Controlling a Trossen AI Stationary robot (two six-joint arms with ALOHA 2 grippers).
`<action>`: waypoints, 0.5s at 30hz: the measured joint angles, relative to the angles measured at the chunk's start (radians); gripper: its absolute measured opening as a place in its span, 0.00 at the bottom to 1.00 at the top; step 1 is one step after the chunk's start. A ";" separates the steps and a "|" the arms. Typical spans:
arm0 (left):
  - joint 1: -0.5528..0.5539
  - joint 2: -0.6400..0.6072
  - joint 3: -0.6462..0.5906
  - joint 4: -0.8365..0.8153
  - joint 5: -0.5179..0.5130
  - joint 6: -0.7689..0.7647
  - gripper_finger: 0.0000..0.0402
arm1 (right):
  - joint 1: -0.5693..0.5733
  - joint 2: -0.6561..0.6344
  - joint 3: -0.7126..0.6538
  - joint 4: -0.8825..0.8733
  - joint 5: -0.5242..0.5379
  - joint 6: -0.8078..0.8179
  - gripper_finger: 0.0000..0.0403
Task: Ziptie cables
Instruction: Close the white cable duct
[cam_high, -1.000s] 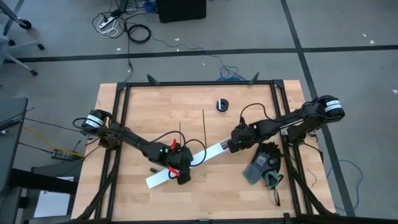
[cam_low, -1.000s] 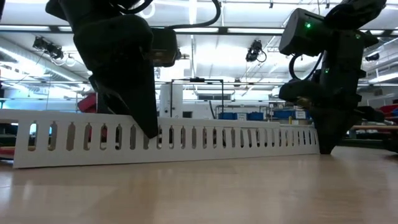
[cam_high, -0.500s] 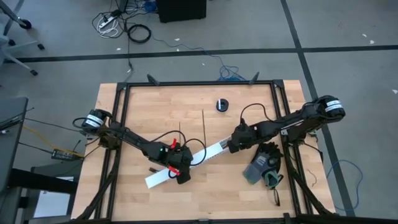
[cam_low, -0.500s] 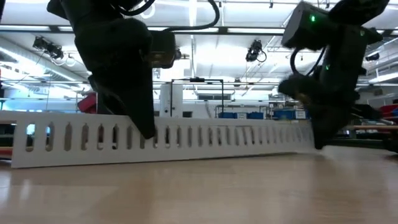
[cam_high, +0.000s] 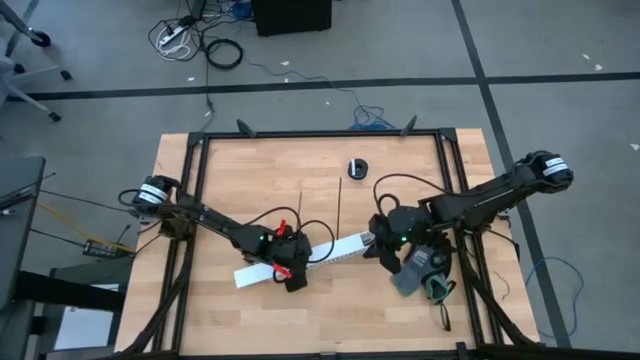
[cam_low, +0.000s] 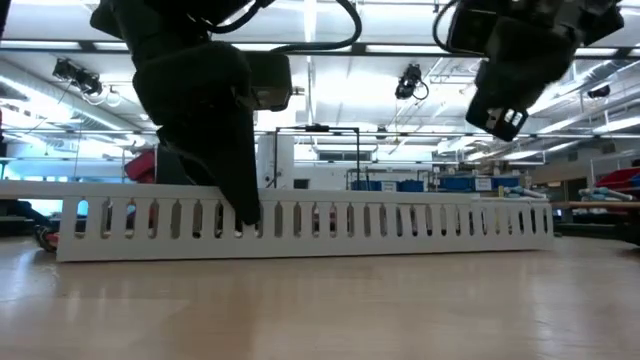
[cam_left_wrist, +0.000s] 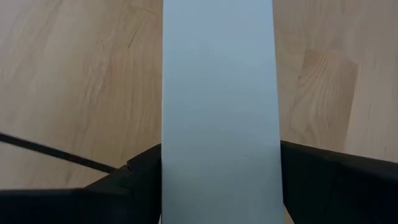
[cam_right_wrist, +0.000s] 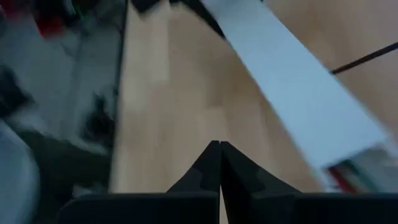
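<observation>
A long white slotted channel (cam_high: 310, 258) lies slantwise on the wooden table. My left gripper (cam_high: 294, 277) is closed on it, left of its middle. My right gripper (cam_high: 380, 250) hangs shut above the channel's right end and touches nothing; in the low view this gripper (cam_low: 500, 112) is well clear of the channel (cam_low: 400, 222). Two thin black zipties (cam_high: 300, 212) (cam_high: 340, 205) lie flat on the table beyond the channel. Blurred red and green bits (cam_right_wrist: 352, 173) show at the channel's right end; otherwise the cables are hidden. My left gripper grips the white channel across its width, one finger on each long side (cam_left_wrist: 164, 171), left of the channel's middle. The fingers (cam_low: 238, 195) slant down onto it from above. The channel stays level, its lower edge on the table.
A small black round object (cam_high: 357, 168) sits near the far edge. A dark glove-like heap (cam_high: 425, 270) lies at the table's right, close under my right arm. A black frame (cam_high: 195, 180) borders the table. Bare wood lies near the front edge.
My right gripper, shut at the channel's right end a second ago, has risen off it, rolled about, and swung toward the near edge. The channel has turned slightly on the table: its right end has gone nearer, its left end farther.
</observation>
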 joint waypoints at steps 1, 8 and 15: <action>0.001 0.000 0.001 -0.005 0.005 0.012 0.60 | -0.001 -0.008 -0.005 -0.011 -0.004 -0.061 0.00; 0.000 -0.002 0.001 -0.028 0.028 0.081 0.60 | -0.067 -0.035 0.033 -0.168 -0.021 -0.146 0.04; -0.001 -0.002 0.000 -0.028 0.070 0.100 0.60 | -0.149 0.002 0.052 -0.179 -0.159 -0.173 0.29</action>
